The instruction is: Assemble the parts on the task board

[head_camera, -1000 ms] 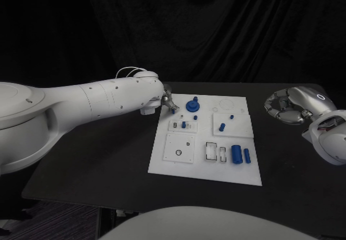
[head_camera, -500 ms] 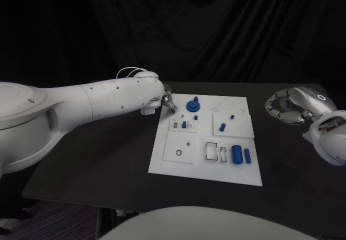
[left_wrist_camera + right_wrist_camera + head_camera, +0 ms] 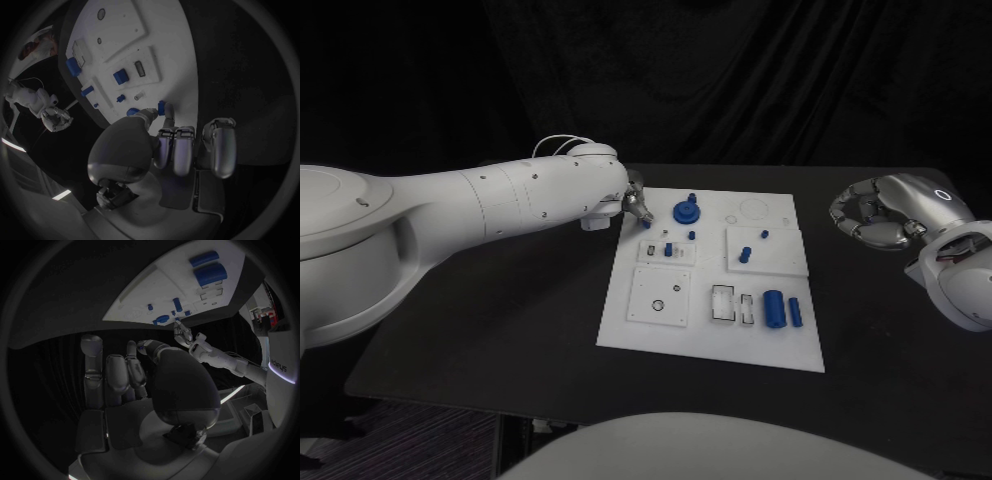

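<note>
Left hand (image 3: 635,205) pinches a small blue part (image 3: 162,107) at the board (image 3: 711,335) edge; right hand (image 3: 877,215) waits curled, holding nothing; loose parts remain, so assembly looks far from finished.

We see bare table (image 3: 502,300) beside the task board (image 3: 718,345). Our left hand (image 3: 635,205) blocks its far left corner, and small blue parts (image 3: 782,310) stand in its middle.
</note>
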Tool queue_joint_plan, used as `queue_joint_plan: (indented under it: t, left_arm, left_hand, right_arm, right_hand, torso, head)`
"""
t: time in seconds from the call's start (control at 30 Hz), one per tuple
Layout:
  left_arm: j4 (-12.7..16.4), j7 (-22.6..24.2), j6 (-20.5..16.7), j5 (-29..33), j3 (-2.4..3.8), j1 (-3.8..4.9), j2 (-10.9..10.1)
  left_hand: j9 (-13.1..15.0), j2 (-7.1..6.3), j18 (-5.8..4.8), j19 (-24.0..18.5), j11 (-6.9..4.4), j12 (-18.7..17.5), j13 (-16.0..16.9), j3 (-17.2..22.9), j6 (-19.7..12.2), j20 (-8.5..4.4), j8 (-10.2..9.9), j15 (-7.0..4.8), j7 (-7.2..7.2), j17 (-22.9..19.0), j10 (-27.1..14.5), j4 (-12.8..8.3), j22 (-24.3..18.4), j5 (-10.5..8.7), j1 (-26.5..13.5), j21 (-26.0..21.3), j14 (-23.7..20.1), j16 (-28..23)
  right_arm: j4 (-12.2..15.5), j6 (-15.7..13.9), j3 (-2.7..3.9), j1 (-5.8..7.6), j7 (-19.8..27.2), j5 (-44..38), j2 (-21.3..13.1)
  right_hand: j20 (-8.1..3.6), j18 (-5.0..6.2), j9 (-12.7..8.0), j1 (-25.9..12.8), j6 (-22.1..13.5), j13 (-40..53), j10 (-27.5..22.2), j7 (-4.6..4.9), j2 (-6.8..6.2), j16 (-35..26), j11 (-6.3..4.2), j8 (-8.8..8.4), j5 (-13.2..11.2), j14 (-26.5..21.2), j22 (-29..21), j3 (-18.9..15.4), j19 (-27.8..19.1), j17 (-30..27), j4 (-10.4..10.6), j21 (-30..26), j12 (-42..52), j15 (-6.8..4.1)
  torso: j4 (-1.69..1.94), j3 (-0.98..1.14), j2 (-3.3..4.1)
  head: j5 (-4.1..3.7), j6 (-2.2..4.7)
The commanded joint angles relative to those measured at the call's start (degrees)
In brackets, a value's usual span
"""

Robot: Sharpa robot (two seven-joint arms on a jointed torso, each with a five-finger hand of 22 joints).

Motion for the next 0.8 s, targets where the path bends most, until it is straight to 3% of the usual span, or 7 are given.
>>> queue_joint_plan:
  t: [0.03, 0.27, 0.37, 0.43, 0.8]
  left_arm:
    - [0.1, 1.0, 1.2, -0.2, 0.04, -0.15, 0.0]
    - [0.6, 1.4, 0.5, -0.2, 0.04, -0.17, -0.2]
    - [1.2, 1.5, -0.7, -0.2, 0.04, -0.17, -0.4]
    - [1.7, 1.3, -1.5, -0.2, 0.04, -0.18, -0.7]
    - [6.5, -2.8, -7.0, 0.2, 0.04, -0.16, -3.5]
  left_hand:
    - [0.1, -0.29, 0.72, 1.0, -0.17, 0.2, 15.0, 1.0, 0.2, -0.04, -0.3, 0.09, -0.16, 15.1, 6.0, -0.4, 11.9, -0.25, 0.5, -0.4, 6.1, 0.1]
    - [0.4, -0.93, 0.68, 1.1, -0.33, 0.2, 15.0, 3.0, 0.8, -0.14, 0.0, -0.02, -0.31, 15.1, 6.0, -1.3, 11.9, -0.06, 0.6, -0.2, 6.1, 0.1]
    - [0.6, -1.80, 0.58, 1.4, -0.71, 0.2, 15.0, 5.2, 2.3, -0.45, 0.6, -0.38, -0.78, 15.1, 6.0, -2.0, 12.0, 0.89, -0.1, 0.2, 6.1, 0.1]
    - [0.5, -2.31, 0.56, 1.5, -0.92, 0.2, 15.0, 6.8, 2.9, -0.61, 0.6, -0.55, -0.96, 15.1, 6.0, -2.5, 12.1, 0.48, -0.5, 0.3, 6.1, 0.1]
    - [-0.2, -3.99, 0.54, 1.6, -1.26, 0.2, 15.0, 11.2, 4.5, -0.99, 0.2, -0.91, -1.26, 15.1, 6.0, -4.0, 12.1, 0.00, -2.0, 0.3, 6.1, 0.1]
  right_arm:
    - [0.1, 0.1, 0.05, -0.10, -0.8, -0.3, -0.1]
    - [0.1, 0.1, 0.05, -0.10, -0.9, -0.3, 0.0]
    - [0.1, 0.1, 0.05, -0.10, -0.9, -0.3, 0.0]
    - [0.1, 0.1, 0.05, -0.10, -0.9, -0.3, 0.0]
    - [0.0, 0.1, 0.05, -0.10, -1.2, -0.3, -0.2]
  right_hand:
    - [-0.19, -0.02, 0.1, 0.3, 0.0, 0.0, -0.1, -0.09, 0.03, -0.2, -0.12, 0.30, 0.2, -0.2, 4.5, 0.0, 0.1, -0.1, -0.3, -0.3, -0.2, -0.23]
    - [-0.20, -0.01, 0.1, 0.4, 0.0, 0.0, -0.1, -0.09, 0.04, -0.2, -0.12, 0.31, 0.2, -0.1, 4.5, 0.0, 0.1, 0.0, -0.3, -0.3, -0.2, -0.23]
    - [-0.20, -0.01, 0.1, 0.5, 0.0, 0.0, -0.2, -0.09, 0.05, -0.3, -0.12, 0.32, 0.2, -0.2, 4.5, 0.1, 0.1, -0.1, -0.4, -0.4, -0.3, -0.24]
    - [-0.20, -0.01, 0.1, 0.5, 0.0, 0.0, -0.2, -0.09, 0.05, -0.3, -0.12, 0.32, 0.2, -0.2, 4.5, 0.1, 0.1, -0.1, -0.4, -0.4, -0.3, -0.24]
    - [-0.21, -0.01, 0.1, 0.6, 0.0, -0.2, -0.3, -0.07, 0.09, -0.4, -0.11, 0.35, 0.2, -0.2, 4.5, 0.1, 0.1, -0.2, -0.6, -0.4, -0.4, -0.23]
  torso:
    - [-0.03, -0.02, -0.06]
    - [0.00, 0.04, 0.00]
    - [0.01, 0.03, 0.01]
    - [0.00, 0.02, 0.01]
    - [0.05, -0.04, -0.08]
  head:
    - [0.05, -0.01]
    - [0.14, -0.01]
    - [0.13, -0.01]
    - [0.14, -0.01]
    - [0.02, -0.01]
